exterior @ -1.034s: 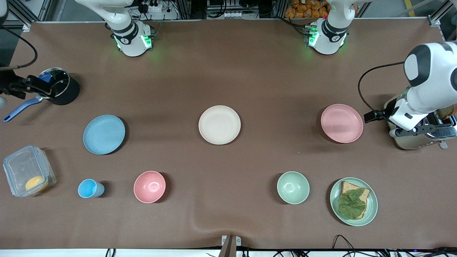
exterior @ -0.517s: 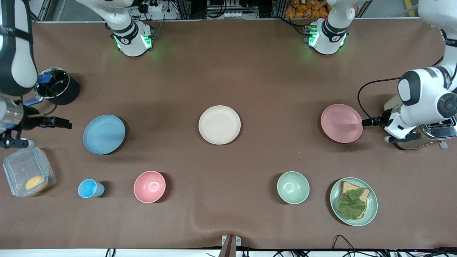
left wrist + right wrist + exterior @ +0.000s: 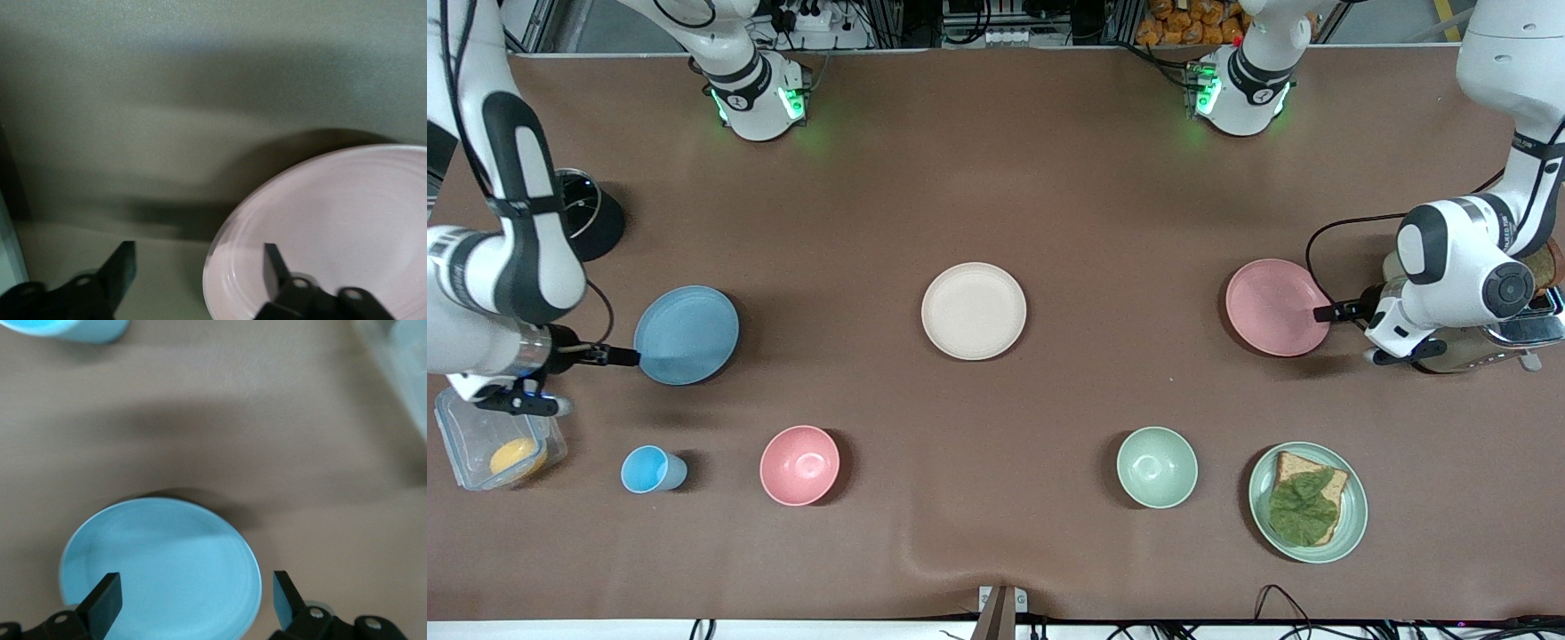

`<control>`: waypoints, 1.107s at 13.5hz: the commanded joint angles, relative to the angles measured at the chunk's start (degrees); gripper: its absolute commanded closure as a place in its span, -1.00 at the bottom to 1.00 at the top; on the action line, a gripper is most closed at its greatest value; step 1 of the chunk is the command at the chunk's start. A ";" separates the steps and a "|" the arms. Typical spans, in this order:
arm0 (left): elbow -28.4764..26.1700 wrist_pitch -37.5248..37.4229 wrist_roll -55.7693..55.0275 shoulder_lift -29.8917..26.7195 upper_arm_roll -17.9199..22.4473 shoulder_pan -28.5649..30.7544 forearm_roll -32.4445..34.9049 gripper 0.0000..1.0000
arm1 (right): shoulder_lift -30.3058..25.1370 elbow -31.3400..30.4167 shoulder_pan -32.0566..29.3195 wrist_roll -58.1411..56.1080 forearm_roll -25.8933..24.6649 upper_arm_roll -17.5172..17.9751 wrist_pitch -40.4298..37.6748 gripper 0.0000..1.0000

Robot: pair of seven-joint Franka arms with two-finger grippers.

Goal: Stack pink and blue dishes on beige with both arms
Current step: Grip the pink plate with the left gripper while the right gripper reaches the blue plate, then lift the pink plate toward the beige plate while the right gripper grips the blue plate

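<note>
Now | your right gripper (image 3: 627,357), fingers spread and empty, sits at the blue plate (image 3: 687,334) rim, middle-left of frame | left gripper (image 3: 1323,312), also spread and empty, seemingly straddles the pink plate (image 3: 1276,307) rim, middle-right | beige plate (image 3: 974,311) lies centre, between both, each arm equally near it.

Brown table (image 3: 996,178), cluttered shelving above
</note>
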 commanded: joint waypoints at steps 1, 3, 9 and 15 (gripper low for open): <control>0.69 -0.11 0.73 1.09 -0.76 0.87 0.41 -0.37 | 1.30 -2.34 -1.00 -0.31 -0.32 0.86 3.84 -1.00; 0.69 -0.11 0.73 1.27 -0.76 0.87 0.41 -0.23 | 2.46 -2.43 -1.97 -0.74 -0.06 0.94 3.94 -1.00; 0.78 -0.11 0.64 1.98 -1.02 0.43 0.33 0.60 | 3.78 -3.83 -3.90 -4.52 0.21 1.03 3.94 -1.00; 0.78 -0.63 0.82 1.63 -2.60 0.60 -1.42 1.00 | 3.69 -9.37 -3.99 -4.44 0.21 1.03 10.00 -1.00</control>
